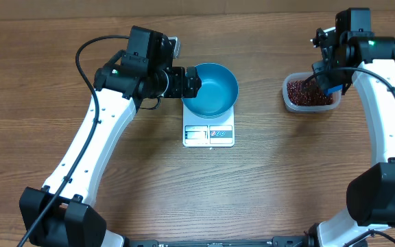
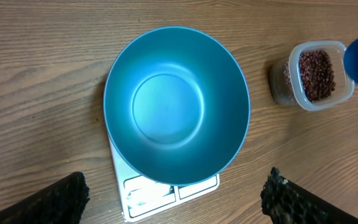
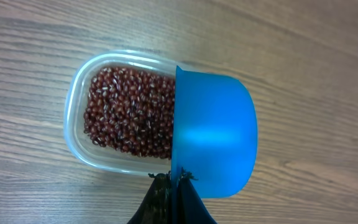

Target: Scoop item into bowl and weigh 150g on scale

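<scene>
Overhead: L gripper (image 1: 193,81) just beside the left rim of bowl (image 1: 214,92), jaws wide apart, not gripping it. Bowl sits on scale (image 1: 208,135), mid worktop (image 1: 273,192). Beans (image 1: 309,92) lie in clear tub (image 1: 286,95) to the right, well apart from scale. R gripper (image 1: 331,74) clamped on handle of blue scoop (image 3: 213,140). Scoop hangs over tub's edge.
</scene>
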Tool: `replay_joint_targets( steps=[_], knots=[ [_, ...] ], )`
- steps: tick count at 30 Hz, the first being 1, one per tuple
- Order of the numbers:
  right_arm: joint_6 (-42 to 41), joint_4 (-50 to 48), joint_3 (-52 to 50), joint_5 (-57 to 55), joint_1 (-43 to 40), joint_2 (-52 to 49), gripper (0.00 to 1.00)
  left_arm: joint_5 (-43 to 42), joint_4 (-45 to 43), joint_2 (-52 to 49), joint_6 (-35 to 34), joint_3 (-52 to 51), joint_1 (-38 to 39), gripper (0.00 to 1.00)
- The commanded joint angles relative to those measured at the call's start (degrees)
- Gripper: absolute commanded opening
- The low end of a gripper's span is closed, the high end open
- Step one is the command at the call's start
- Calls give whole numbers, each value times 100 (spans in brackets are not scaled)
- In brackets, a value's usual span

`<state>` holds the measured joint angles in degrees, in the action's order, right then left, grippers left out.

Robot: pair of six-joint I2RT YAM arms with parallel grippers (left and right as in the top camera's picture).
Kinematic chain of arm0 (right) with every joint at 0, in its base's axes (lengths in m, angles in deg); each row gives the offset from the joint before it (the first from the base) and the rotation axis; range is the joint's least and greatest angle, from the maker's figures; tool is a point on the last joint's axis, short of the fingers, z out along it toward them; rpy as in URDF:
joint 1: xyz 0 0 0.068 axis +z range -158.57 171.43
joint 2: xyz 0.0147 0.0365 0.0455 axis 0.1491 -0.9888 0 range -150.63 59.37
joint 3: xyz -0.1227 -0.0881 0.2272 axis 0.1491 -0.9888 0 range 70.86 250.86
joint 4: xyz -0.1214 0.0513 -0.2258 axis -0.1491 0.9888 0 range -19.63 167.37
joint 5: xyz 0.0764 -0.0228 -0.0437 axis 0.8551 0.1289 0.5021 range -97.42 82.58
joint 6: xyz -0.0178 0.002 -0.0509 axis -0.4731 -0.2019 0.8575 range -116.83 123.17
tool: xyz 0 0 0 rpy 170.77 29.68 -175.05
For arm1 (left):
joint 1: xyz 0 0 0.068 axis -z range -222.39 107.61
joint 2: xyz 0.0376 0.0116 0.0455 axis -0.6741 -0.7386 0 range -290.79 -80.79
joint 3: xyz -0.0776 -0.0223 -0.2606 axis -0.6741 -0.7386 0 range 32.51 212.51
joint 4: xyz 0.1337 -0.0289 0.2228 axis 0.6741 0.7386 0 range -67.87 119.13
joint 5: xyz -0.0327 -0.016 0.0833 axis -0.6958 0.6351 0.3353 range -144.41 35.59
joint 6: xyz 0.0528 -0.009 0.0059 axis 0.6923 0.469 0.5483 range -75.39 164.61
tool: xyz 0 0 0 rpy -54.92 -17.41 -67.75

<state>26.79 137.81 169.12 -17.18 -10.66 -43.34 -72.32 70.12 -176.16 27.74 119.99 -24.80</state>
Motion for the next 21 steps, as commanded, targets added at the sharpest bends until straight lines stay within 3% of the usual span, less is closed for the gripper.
replay_joint_targets(
  steps=[1, 9, 13, 15, 17, 18, 19, 20, 21],
  knots=[
    [256, 22, 225, -50, 153, 13, 3, 162, -31, 24, 168, 85, 7, 93],
    [496, 42, 221, -415, 348, -50, 3, 400, 83, 24, 365, 85, 46, 92],
    [247, 44, 221, -413, 352, -52, 4, 398, 149, 24, 363, 85, 50, 81],
    [188, 42, 221, -398, 348, -52, 4, 398, 208, 24, 361, 85, 63, 72],
    [195, 35, 221, -317, 348, -61, 3, 398, 247, 24, 358, 87, 103, 54],
    [192, 37, 221, -251, 348, -61, 4, 398, 260, 24, 358, 87, 122, 36],
    [188, 44, 221, -168, 348, -63, 4, 415, 275, 24, 358, 87, 168, 10],
    [153, 50, 221, -155, 348, -66, 4, 463, 284, 24, 352, 87, 203, 4],
    [118, 63, 221, -155, 345, -68, 4, 540, 286, 24, 354, 87, 249, 4]
  ],
)
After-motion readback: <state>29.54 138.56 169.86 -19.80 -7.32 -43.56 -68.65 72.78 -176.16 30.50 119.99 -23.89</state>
